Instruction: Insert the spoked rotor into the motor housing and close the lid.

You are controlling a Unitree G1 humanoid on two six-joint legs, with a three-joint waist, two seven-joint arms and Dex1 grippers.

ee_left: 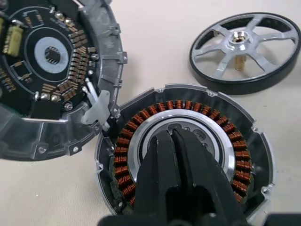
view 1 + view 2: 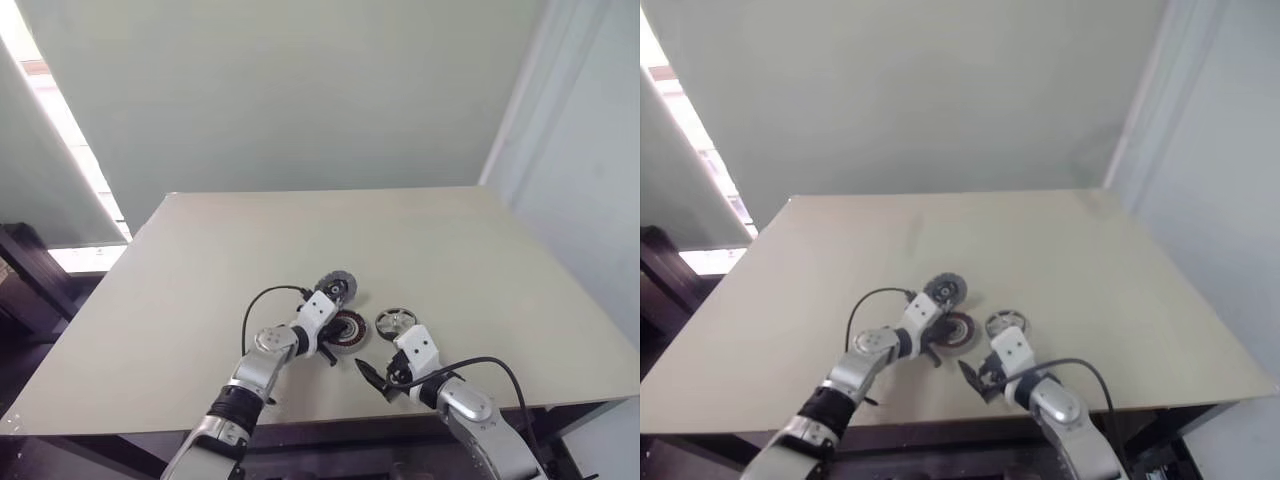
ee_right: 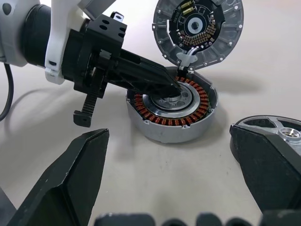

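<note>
The motor housing (image 1: 240, 160), a grey round case with copper windings around a silver centre, lies on the table near its front edge. Its lid (image 1: 47, 61) is swung open on a hinge at the far side, and the circuit board inside it shows. The spoked rotor (image 1: 244, 44), silver with a dark rim, lies flat just right of the housing (image 2: 352, 330). My left gripper (image 1: 171, 135) is shut, its tips together on the housing's silver centre, gripping nothing. My right gripper (image 3: 169, 183) is open just in front of the housing (image 3: 200, 101) and the rotor (image 3: 282, 129), with nothing between its fingers.
The beige table (image 2: 300, 230) stretches far behind the parts. Its front edge runs just below both arms. A black cable (image 2: 262, 300) loops off the left wrist above the tabletop. A white wall stands behind, and a window at the left.
</note>
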